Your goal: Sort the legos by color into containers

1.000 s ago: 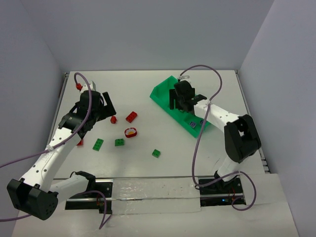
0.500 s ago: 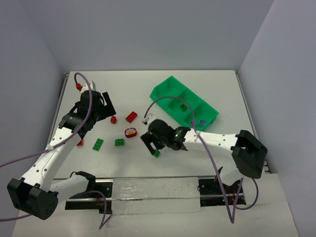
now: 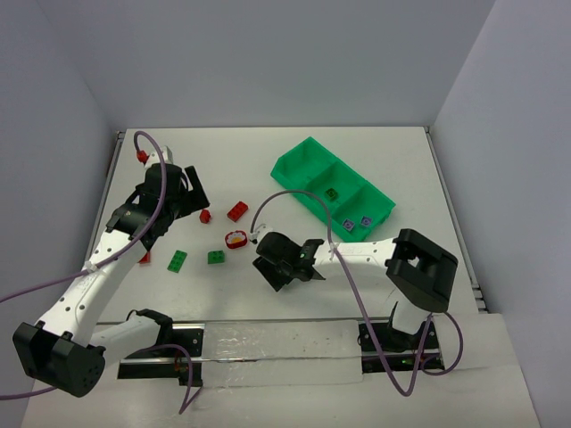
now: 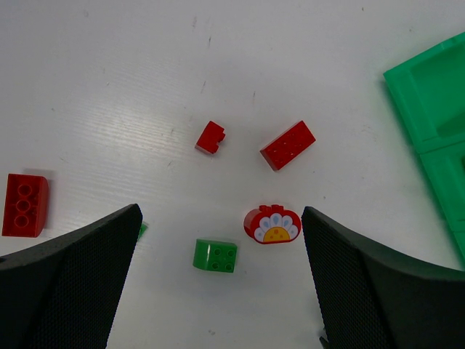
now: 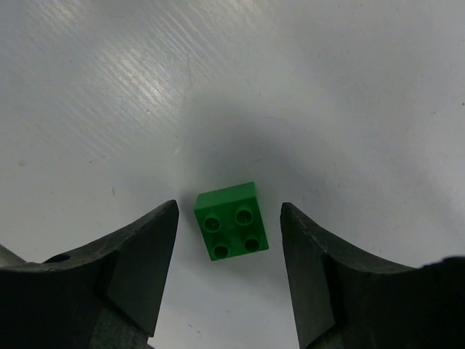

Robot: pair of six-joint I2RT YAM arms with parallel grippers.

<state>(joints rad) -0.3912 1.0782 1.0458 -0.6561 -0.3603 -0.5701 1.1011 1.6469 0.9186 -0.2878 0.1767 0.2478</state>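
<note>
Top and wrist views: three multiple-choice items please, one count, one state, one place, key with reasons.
1. Purple legos in the tray? A) none B) two C) six
2. Left gripper? A) open, empty B) shut on a red brick C) shut on the tray rim
3. Green lego in the right wrist view? A) in the tray B) on the table between the fingers of the right gripper C) in the left gripper
Key: 1 B, two show inside it from above; 2 A, spread wide, holding nothing; 3 B, it lies flat with a gap each side.
</note>
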